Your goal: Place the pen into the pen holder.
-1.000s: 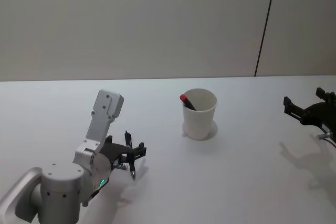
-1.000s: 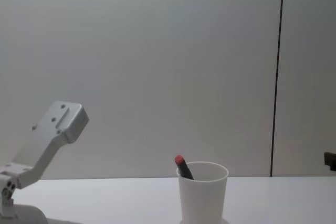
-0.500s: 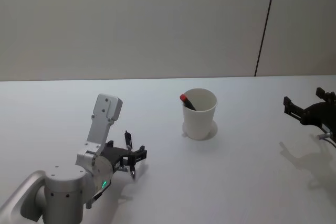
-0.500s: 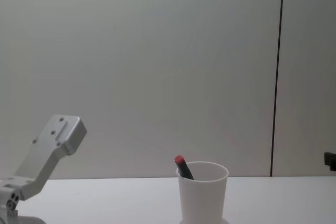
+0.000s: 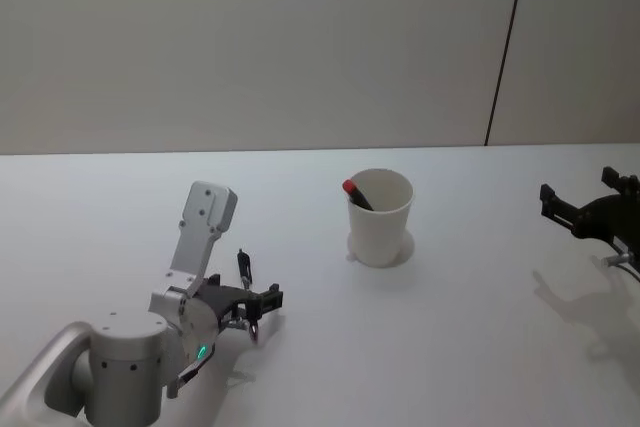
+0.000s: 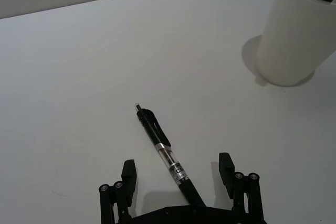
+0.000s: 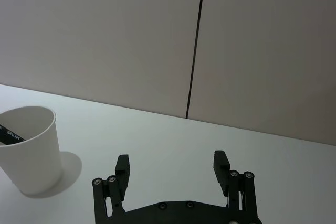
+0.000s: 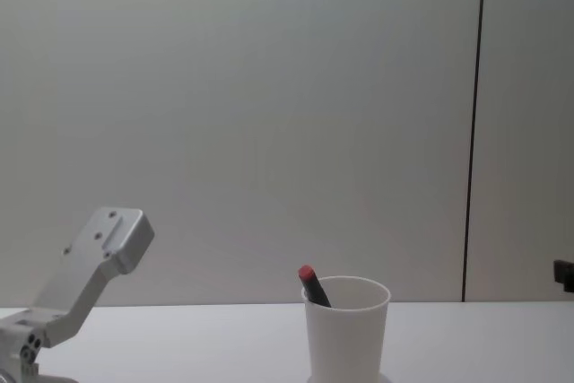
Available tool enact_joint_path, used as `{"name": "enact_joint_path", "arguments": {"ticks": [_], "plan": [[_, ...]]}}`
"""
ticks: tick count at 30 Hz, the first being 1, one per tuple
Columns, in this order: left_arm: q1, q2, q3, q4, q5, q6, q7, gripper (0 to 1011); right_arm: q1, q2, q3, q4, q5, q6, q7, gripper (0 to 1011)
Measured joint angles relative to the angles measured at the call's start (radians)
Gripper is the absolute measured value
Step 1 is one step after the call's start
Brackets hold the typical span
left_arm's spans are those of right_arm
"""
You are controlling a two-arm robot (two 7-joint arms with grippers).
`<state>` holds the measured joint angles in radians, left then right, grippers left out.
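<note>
A black pen point(image 6: 165, 156) with a clear barrel lies flat on the white table, between the two spread fingers of my open left gripper point(image 6: 177, 169). In the head view that gripper point(image 5: 252, 305) hangs low over the pen point(image 5: 242, 267) at the front left. The pen holder point(image 5: 380, 218), a white paper cup, stands upright mid-table, to the right of the gripper and farther back. A red-capped pen point(image 5: 355, 193) leans inside it. My right gripper point(image 5: 578, 195) hovers open and empty at the far right, well away from the cup point(image 7: 29, 150).
The left arm's grey elbow link point(image 8: 90, 266) rises at the chest view's lower left. A pale wall with a dark vertical seam point(image 5: 505, 47) runs behind the table. Bare white tabletop point(image 5: 470, 327) stretches between the cup and both grippers.
The left arm has sunk a little, bringing its open gripper lower around the pen on the table. The cup, the red-capped pen and the right gripper have not moved.
</note>
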<state>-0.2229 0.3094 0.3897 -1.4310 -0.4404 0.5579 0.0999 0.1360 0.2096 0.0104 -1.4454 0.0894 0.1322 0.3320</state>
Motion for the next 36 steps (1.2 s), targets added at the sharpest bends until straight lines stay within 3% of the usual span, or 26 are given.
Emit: {"name": "enact_joint_path", "arguments": {"ticks": [26,36], "plan": [[-0.004,-0.01,-0.007,-0.009,0.024,0.073,0.002,1000,0.0,0.0,0.0,0.0,0.0,0.0,0.0,1001],[-0.004,-0.016,-0.008,-0.011,0.032,0.103,0.004,765,0.0,0.0,0.0,0.0,0.0,0.0,0.0,1002]]}}
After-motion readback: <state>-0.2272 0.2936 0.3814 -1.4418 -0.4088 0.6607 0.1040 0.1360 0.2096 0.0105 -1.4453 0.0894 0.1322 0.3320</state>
